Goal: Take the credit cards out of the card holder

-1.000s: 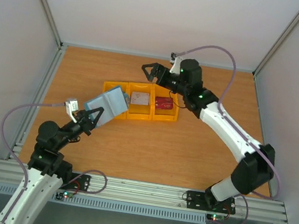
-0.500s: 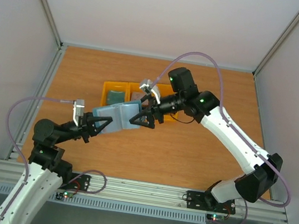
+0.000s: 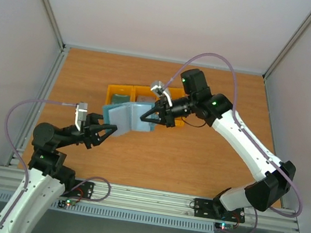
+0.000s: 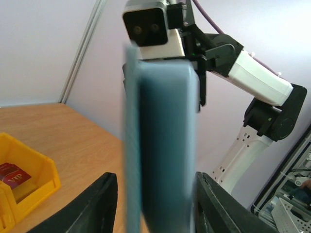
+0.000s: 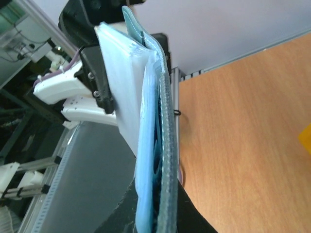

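Grip on the right end only: the card holder hangs in mid-air near the middle of my top view, lifted off the table and spanned between the two arms. My left gripper is open around its lower-left edge. In the left wrist view its two black fingers stand apart on either side of the blue cover, which fills the centre of that frame edge-on. My right gripper has the opposite edge, jaws pressed onto it. The right wrist view shows the wallet edge-on between those fingers, with pale translucent inner leaves fanned slightly off the darker cover. I can't make out any card inside it from these angles.

Just behind the wallet, toward the upper centre of the top view, sits the row of yellow bins. The teal-green card lies in the leftmost one. The right arm's wrist crosses the right-hand end of the row and hides it from above, though the left wrist view catches the red card lying in a bin at its lower left. Wallet and right gripper also cover the bins' front rims. A purple cable arcs above the right arm, and another loops off the left wrist at the left of frame. In the right wrist view, the left arm blocks the upper left behind the wallet.
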